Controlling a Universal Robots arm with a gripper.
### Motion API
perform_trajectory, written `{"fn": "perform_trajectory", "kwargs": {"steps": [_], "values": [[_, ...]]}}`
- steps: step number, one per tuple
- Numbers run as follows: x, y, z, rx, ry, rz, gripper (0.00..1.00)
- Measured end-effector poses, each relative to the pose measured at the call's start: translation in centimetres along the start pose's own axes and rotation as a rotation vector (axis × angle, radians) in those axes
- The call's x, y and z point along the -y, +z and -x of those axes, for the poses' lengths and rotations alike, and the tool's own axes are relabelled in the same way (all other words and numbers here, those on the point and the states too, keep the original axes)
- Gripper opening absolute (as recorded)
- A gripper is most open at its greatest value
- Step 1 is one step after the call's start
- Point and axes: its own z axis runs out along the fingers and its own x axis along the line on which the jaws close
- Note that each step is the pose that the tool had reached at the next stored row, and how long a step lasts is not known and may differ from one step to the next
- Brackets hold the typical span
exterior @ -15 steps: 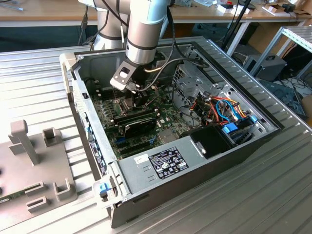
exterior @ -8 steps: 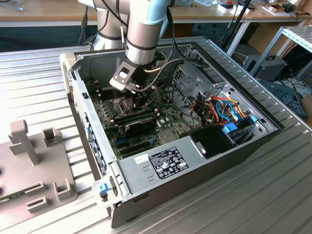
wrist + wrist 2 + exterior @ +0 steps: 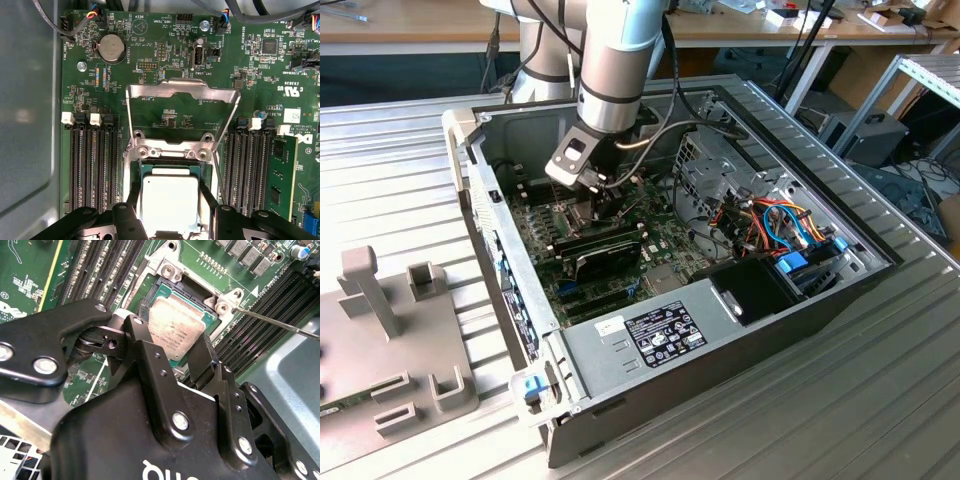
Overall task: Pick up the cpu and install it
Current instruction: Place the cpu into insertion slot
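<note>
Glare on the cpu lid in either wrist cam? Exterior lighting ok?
First wrist view: cpu lid blown out near white. Second wrist view: lid evenly lit, surface marks visible. Exterior view: motherboard dim beneath the arm.

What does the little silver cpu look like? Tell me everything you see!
The cpu is a small flat square with a dull silver-grey metal top. The claw grips it, one black finger on each of two opposite sides. It sits over the open socket on the green motherboard.

Silver-grey arm (image 3: 615, 60), black screw-studded pincer (image 3: 171, 335)
</note>
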Motion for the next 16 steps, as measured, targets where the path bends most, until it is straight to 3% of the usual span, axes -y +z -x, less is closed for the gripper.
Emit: {"fn": "perform_trajectory", "kwargs": {"steps": [16], "values": [[0.00,0.17,0.03,0.0002,0.000,-0.0001,0.55]]}}
